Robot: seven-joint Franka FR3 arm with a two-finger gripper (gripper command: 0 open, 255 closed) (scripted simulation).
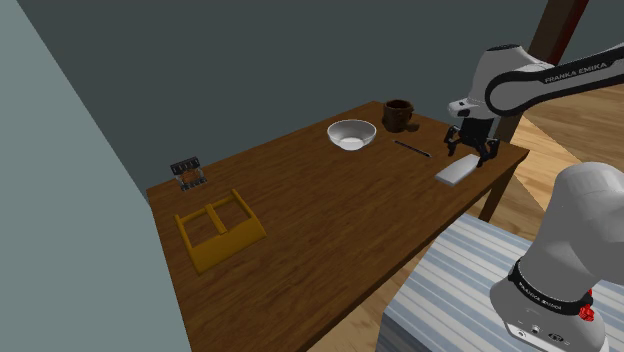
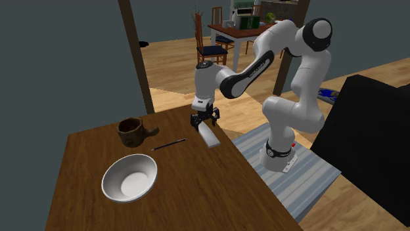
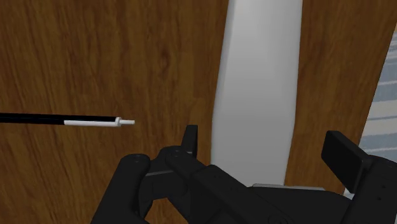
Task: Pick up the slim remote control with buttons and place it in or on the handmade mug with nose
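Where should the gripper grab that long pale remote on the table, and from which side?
Probably straight down from above, pinching the remote across its narrow width, on the long edges near mid-length: it lies flat on the table, too long to span lengthwise.

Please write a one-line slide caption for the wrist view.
Open gripper straddles the pale grey remote on the wooden table without touching it; a black pen lies beside.

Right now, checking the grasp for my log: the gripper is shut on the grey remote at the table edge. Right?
No: the gripper is open, its fingers apart either side of the grey remote at the table edge, not touching it. The wrist view shows this.
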